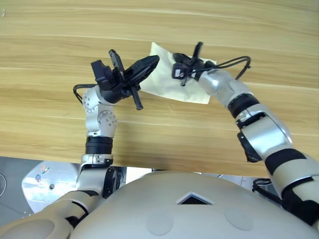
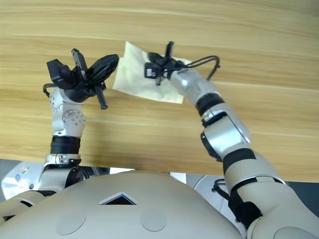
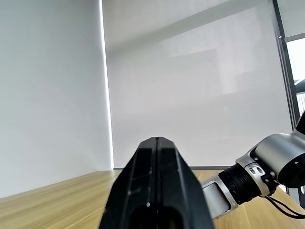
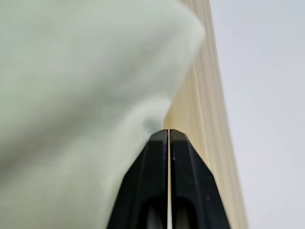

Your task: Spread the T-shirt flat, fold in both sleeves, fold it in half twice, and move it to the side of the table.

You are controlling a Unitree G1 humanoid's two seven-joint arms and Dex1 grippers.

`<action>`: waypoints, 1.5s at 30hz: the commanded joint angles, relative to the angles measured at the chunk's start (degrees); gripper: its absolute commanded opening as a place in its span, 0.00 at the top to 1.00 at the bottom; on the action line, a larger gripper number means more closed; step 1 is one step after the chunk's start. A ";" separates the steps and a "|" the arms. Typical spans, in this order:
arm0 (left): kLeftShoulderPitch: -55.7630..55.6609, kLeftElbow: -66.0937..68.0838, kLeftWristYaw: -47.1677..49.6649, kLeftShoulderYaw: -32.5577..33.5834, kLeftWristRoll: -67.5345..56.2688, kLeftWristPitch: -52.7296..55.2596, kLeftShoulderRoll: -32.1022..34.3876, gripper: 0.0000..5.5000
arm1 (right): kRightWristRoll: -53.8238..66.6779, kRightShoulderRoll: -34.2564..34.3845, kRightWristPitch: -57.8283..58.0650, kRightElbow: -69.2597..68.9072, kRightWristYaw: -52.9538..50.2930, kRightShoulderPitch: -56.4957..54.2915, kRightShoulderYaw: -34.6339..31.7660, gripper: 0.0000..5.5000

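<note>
Your right gripper [image 4: 167,131] has its fingers pinched together on an edge of the T-shirt [image 1: 169,88], with the forearm stretched out low across it. The shirt is a folded pale-yellow rectangle in the middle of the table [image 1: 55,40], its long axis running left to right, slightly skewed. Your left gripper [image 1: 153,60] is clenched on nothing, raised at the shirt's left edge, elbow bent, pointing forward and rightward

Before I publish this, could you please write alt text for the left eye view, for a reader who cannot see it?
A folded pale yellow T-shirt lies on a wooden table, with the right gripper down on the cloth, fingers shut. The left gripper, also shut, is raised at the shirt's left edge.
</note>
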 commanded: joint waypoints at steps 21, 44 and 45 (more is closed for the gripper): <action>8.41 -0.75 6.78 2.44 1.88 -8.19 -1.35 1.00 | 19.07 -22.25 29.63 14.16 -15.84 13.59 -28.03 1.00; -7.12 30.60 12.85 16.20 -1.45 -11.42 -1.23 1.00 | 12.06 -25.60 19.45 -1.25 -31.68 0.60 -25.83 1.00; -10.82 37.03 17.73 17.56 0.41 -13.00 -0.22 1.00 | 9.55 -24.50 19.50 -6.95 -35.17 1.04 -24.66 1.00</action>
